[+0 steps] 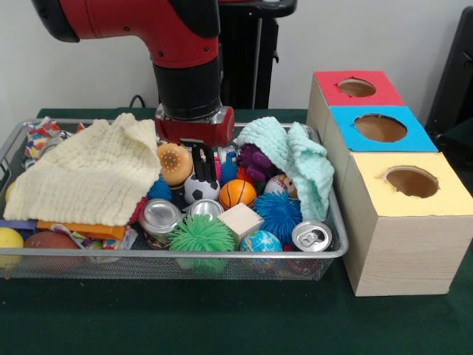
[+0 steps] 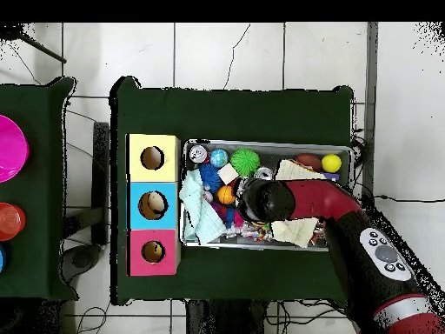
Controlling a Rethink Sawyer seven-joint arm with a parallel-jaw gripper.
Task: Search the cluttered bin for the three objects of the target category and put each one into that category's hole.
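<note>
While the gripper [image 1: 201, 164] hangs low in the bin [image 1: 336, 248] w/ narrow fingers over the soccer ball [image 1: 201, 188] mid-pile, I can't tell if it's gripped. Looks light, hard, slick & round, so pinch across the widest part.

A green table [image 1: 222, 325] carries a wire bin [image 1: 334, 248] and a row of three boxes. The yellow box [image 1: 406, 237] stands just beside the bin, then the blue box [image 1: 380, 129] and the red box [image 1: 355, 89].
</note>
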